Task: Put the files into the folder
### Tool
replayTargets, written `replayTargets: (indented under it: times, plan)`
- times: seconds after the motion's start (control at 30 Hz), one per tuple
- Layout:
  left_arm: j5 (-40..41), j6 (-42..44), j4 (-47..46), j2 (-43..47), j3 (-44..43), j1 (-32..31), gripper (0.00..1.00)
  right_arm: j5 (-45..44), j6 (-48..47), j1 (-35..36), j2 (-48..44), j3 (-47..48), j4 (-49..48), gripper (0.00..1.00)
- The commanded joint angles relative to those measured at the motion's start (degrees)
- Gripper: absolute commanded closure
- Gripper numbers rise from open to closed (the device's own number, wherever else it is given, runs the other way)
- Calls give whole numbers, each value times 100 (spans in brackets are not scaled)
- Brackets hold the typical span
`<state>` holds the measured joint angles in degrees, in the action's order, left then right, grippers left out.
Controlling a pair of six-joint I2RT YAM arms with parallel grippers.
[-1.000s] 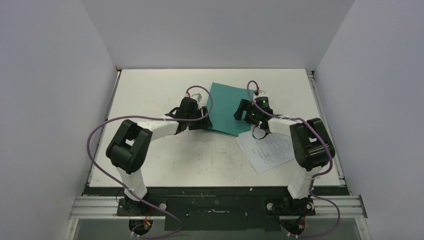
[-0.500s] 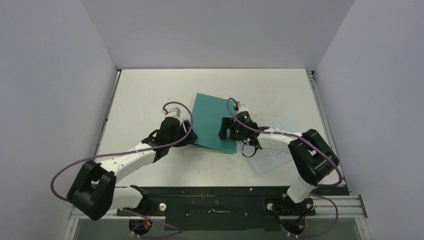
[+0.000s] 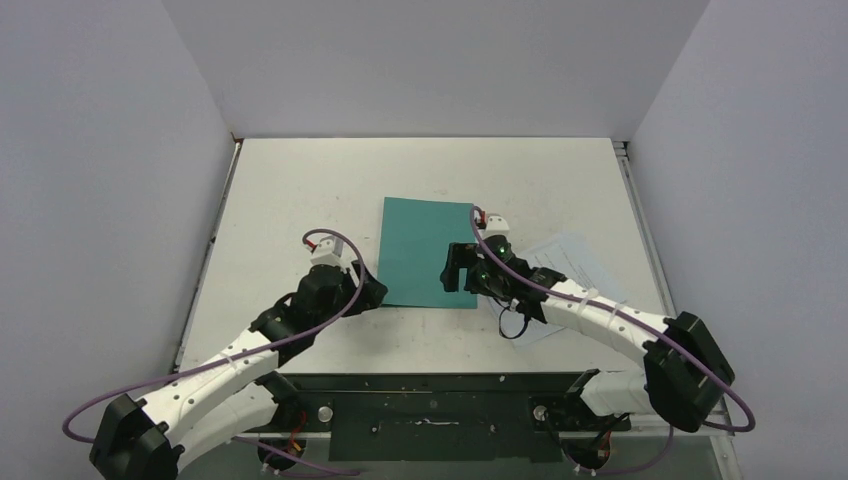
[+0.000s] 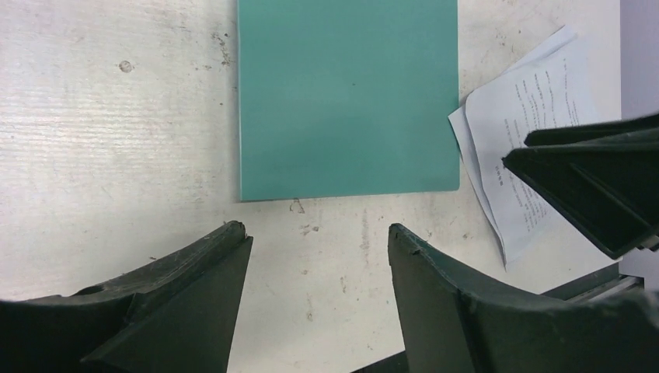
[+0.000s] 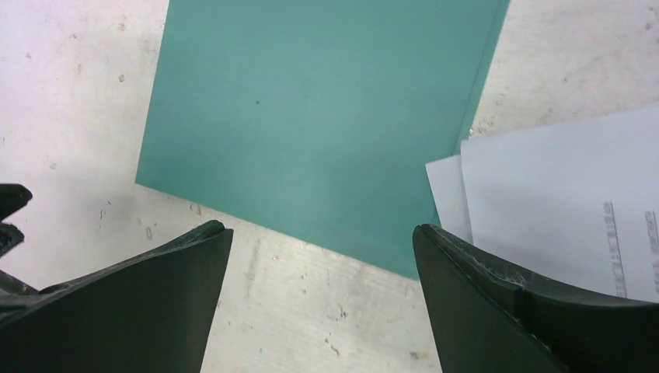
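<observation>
The closed teal folder (image 3: 428, 252) lies flat mid-table, its edges square to the table; its fastener clip is hidden. It also shows in the left wrist view (image 4: 346, 97) and the right wrist view (image 5: 326, 116). The files (image 3: 562, 258), white printed sheets, lie fanned just right of the folder, partly under my right arm; they also show in the wrist views (image 4: 536, 116) (image 5: 559, 186). My left gripper (image 3: 368, 293) (image 4: 317, 233) is open and empty at the folder's near left corner. My right gripper (image 3: 457, 272) (image 5: 320, 229) is open and empty over the folder's near right corner.
The white table (image 3: 300, 190) is walled at the back and sides. A metal rail (image 3: 640, 220) runs along its right edge. A black frame strip (image 3: 430, 382) marks the near edge, just behind both wrists. The right gripper's fingers (image 4: 598, 179) show in the left wrist view.
The folder has slid toward the near left and turned square to the table. Both arms have drawn back toward the near edge, the left one stretching out low.
</observation>
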<state>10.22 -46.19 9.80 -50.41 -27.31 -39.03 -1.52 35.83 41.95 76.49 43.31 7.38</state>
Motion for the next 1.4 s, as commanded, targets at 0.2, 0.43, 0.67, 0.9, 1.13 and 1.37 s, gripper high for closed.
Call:
replayTargets:
  times: [0.2,0.43,0.67,0.9,1.13,1.37]
  plan:
    - [42,-221,196,412,112,-148,32,-487,467,391,-1371,-940,862,10]
    - [-211,-182,-120,144,16,-175,24,-383,820,683,-1815,-1408,907,9]
    - [-261,-28,-119,89,-97,-163,18,-512,991,990,-1422,-1482,693,10]
    - [-199,111,-119,53,-187,-124,11,-579,1026,1010,-842,-1442,277,10]
    - [-168,238,-114,-92,-322,-31,4,-1062,927,978,-354,-1210,335,10]
    - [-182,310,-169,-456,-454,59,4,-1222,634,409,-48,-1094,457,10]
